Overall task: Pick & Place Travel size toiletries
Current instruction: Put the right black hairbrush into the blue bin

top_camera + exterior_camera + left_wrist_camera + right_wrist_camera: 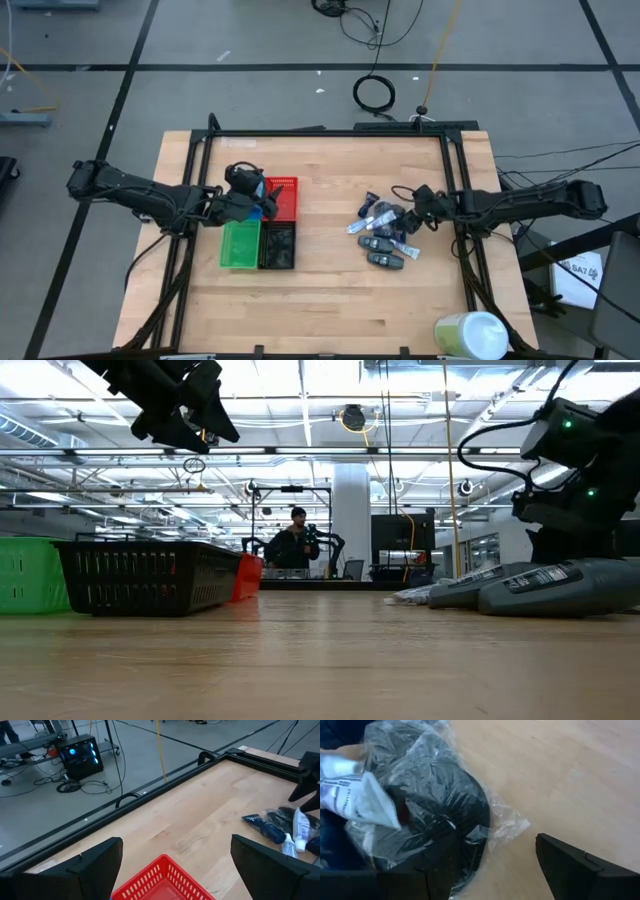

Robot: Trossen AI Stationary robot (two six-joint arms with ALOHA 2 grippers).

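- From above, the toiletries [385, 235] sit in a loose pile near the worktop's [330, 300] right edge, about halfway along it: dark oblong packs, a couple of white tubes, something blue.
- The right gripper [420, 208] is down at that pile's edge. Its wrist cam shows a dark item in a clear bag [437, 820] lying across one finger, plus a white tube [357, 795]. The jaws stand partly apart; can't tell if they pinch anything.
- The left gripper [252, 205] hovers over the red tray [285, 195], which touches the green tray [240, 245] and black tray [277, 245], left of centre. Its cam shows the fingers spread wide, nothing between them.
- Only the low view shows how high that gripper hangs above the trays, and a person [295, 545] far back in the room.
- A pale cylinder [470, 335] sits at the near right corner, top view only.
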